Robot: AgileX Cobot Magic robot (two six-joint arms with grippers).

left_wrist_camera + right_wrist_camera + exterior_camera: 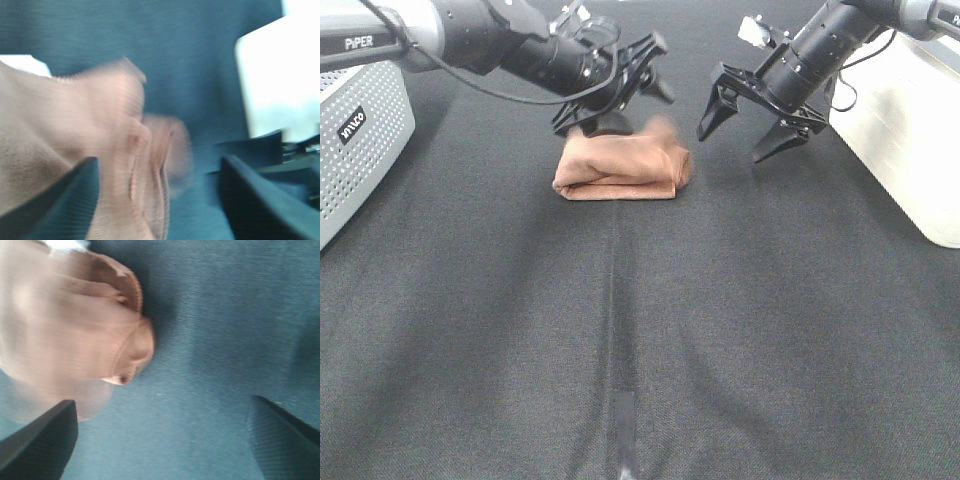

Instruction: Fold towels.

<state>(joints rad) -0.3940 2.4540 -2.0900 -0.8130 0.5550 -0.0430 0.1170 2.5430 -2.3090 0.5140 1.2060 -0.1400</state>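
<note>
Nearest me is just the dark surface (500,340). Further back, about centre, the brown towel (618,168) lies as a thick folded bundle. One top flap is blurred, so I'd guess the last fold isn't settled. Left gripper (658,70) hovers just behind it, jaws wide, gripping nothing. Right gripper (735,140) hangs off to the right, wide open and empty too. Looks mostly done, maybe a tidy-up left.

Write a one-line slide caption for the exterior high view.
Folded brown towel on dark mat; left pincer over it, right pincer open beside it.
</note>
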